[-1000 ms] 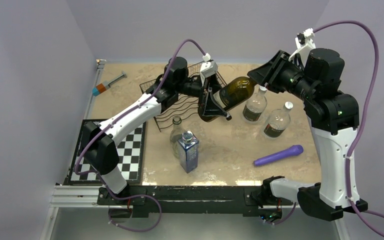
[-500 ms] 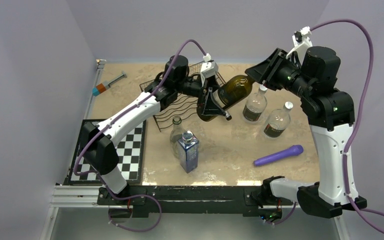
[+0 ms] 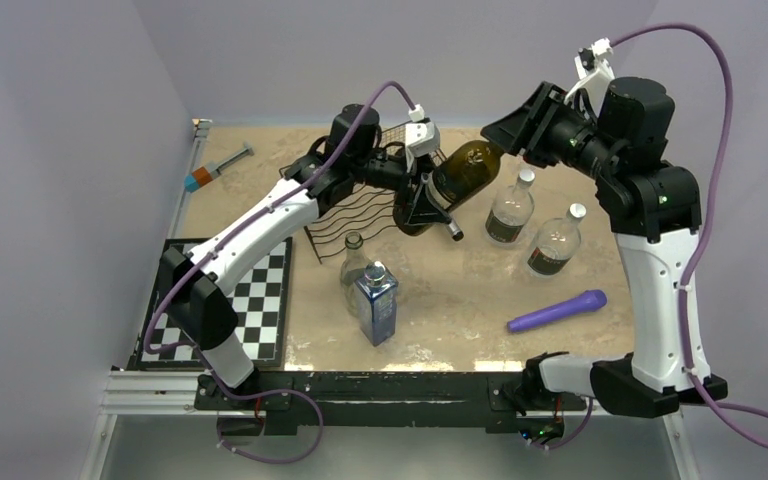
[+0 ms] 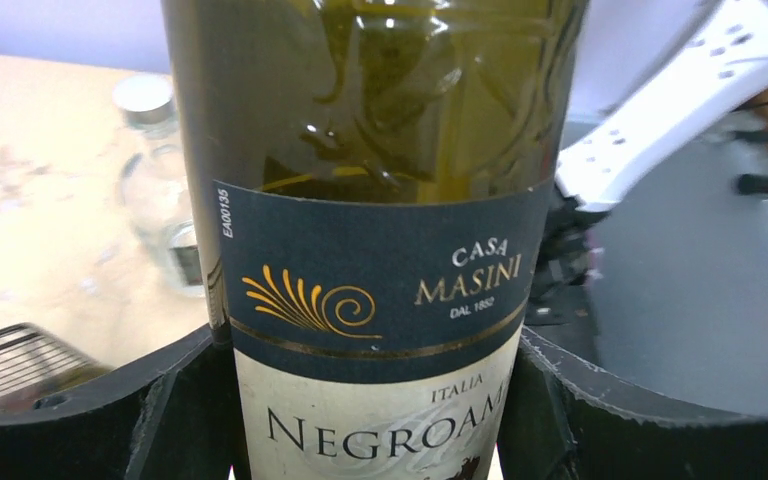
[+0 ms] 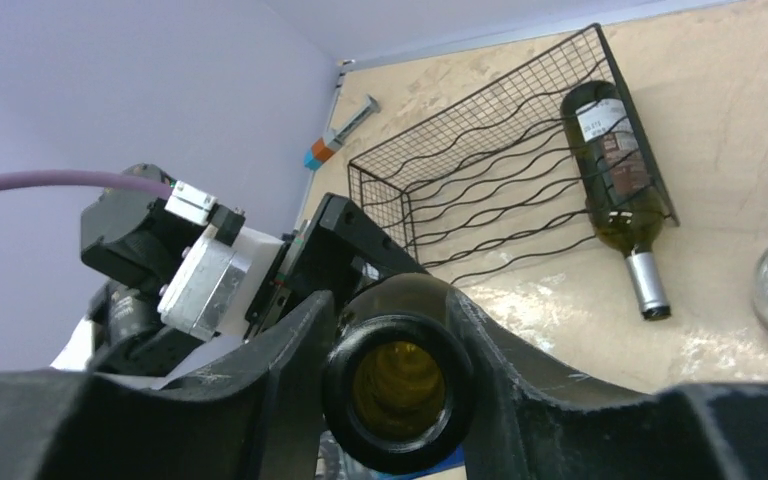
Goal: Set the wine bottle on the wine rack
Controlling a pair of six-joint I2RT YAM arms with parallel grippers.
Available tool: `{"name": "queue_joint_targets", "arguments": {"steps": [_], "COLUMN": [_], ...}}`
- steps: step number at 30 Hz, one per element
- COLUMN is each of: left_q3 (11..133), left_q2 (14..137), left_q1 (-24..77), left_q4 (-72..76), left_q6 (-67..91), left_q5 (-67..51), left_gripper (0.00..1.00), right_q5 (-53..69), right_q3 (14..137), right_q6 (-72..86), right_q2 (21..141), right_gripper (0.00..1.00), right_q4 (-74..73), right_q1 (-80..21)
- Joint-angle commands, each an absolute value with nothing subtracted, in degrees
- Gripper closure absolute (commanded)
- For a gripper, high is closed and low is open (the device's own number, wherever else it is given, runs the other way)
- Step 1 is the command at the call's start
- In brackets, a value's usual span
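White-and-black arms (image 3: pixel 260 225), purple cables (image 3: pixel 720 150), black fingers (image 4: pixel 160 410)

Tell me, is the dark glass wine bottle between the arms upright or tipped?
Tipped: wine bottle slants in midair, neck in the right gripper.

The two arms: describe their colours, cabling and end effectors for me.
The left arm and right arm match: white shells on the long links and black joint housings. A purple cable runs along each arm. The left end effector and right end effector are black with broad wedge-shaped fingers, and each wrist carries a small white camera bracket.
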State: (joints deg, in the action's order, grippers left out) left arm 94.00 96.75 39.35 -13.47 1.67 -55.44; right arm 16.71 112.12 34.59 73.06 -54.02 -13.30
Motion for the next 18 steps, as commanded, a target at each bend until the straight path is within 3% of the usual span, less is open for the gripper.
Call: {"name": "queue_joint_targets", "arguments": {"steps": [1,3,8,13,18], "left_q3": [98.81,98.35,91.47,88.50,81.69], "left_q2": [93.92,92.37,86.80,85.70,84.48], "left_q1": [39.52,39.51,39.47,39.46,39.49], "left_q4": [-17.72,-16.50,-3.52,4.16,16.67], "left_q6": [-11.43,-15.14,-24.09,-33.30,-47.10], "left_q5": [-41.42,-36.93,-27.73,-23.61,-23.60], "left_gripper": [1.00,1.00,1.00,1.00,1.00], "right_q5": [26.11,24.20,14.13,7.07,7.86], "right_q3": [111.16,110.03,117.93,118.55,116.48], "right_q6": [37.74,35.72,28.26,24.81,23.10], "right_q2": [69.91,68.75,70.36,67.92,65.07], "right_gripper": [0.41,0.29,0.16,0.08,0.06], "right_q4": [-47.34,-47.52,-56.96,-56.80,-54.77], "right_q1": [-14.32,-14.28,-14.27,-14.33,-14.32]}}
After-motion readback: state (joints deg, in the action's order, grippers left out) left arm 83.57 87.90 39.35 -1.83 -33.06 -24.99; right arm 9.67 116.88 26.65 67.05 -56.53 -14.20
